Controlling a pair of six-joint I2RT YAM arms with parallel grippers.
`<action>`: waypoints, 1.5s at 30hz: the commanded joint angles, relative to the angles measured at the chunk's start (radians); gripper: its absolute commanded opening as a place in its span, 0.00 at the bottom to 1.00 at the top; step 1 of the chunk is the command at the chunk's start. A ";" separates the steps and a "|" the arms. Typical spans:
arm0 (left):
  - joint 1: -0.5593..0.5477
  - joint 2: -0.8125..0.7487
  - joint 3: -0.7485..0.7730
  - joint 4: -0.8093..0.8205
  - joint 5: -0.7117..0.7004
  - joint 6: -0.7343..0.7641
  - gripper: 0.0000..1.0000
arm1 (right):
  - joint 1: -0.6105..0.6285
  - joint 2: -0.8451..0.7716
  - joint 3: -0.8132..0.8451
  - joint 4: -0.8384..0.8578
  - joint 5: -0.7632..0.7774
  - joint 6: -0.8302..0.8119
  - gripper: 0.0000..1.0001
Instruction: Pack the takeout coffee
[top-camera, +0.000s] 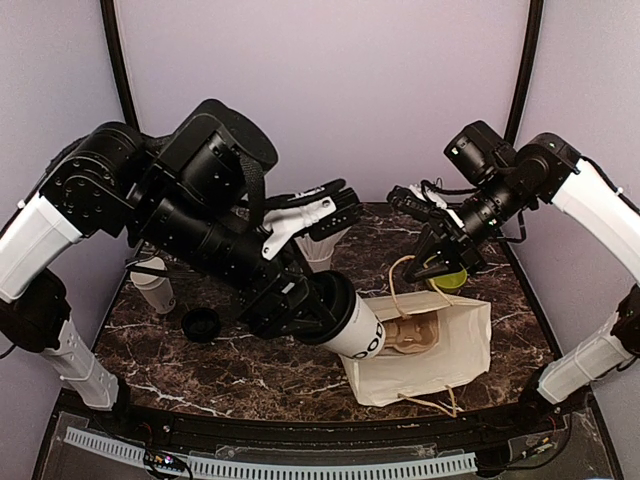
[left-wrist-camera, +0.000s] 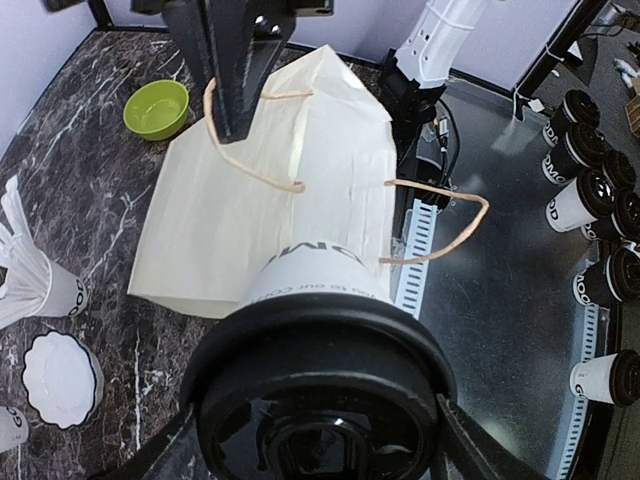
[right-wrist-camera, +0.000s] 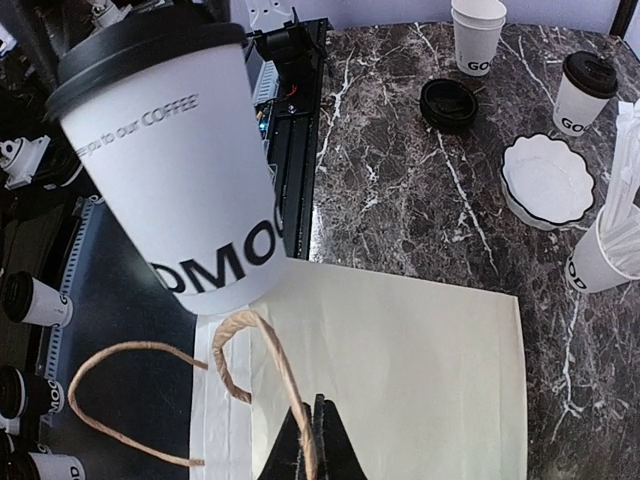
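Note:
My left gripper (top-camera: 305, 310) is shut on a tall white coffee cup (top-camera: 358, 335) with a black lid (left-wrist-camera: 320, 400). It holds the cup tilted, base toward the open mouth of a cream paper bag (top-camera: 440, 350) standing upright. The cup's base touches the bag's edge in the right wrist view (right-wrist-camera: 190, 190). My right gripper (right-wrist-camera: 315, 425) is shut on the bag's upper twine handle (right-wrist-camera: 270, 355) and lifts it, holding the mouth open (top-camera: 432, 262). A second lidded coffee cup (right-wrist-camera: 585, 90) stands at the table's far left; my left arm hides it in the top view.
A lidless white cup (right-wrist-camera: 478, 35) and a loose black lid (top-camera: 200, 323) are at the left. A cup of straws (left-wrist-camera: 50, 285), a scalloped white bowl (left-wrist-camera: 62, 378) and a green bowl (top-camera: 450, 280) stand behind the bag. Several lidded cups (left-wrist-camera: 600, 200) sit off the table.

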 joint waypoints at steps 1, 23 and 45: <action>-0.048 0.021 0.112 -0.025 -0.003 0.051 0.59 | -0.004 -0.025 0.002 0.031 0.000 0.014 0.00; -0.124 0.236 0.308 -0.040 -0.134 0.184 0.57 | -0.008 -0.013 0.022 0.042 -0.042 0.042 0.00; -0.146 0.391 0.227 0.029 -0.298 0.362 0.54 | -0.008 -0.021 0.019 0.054 -0.118 0.064 0.00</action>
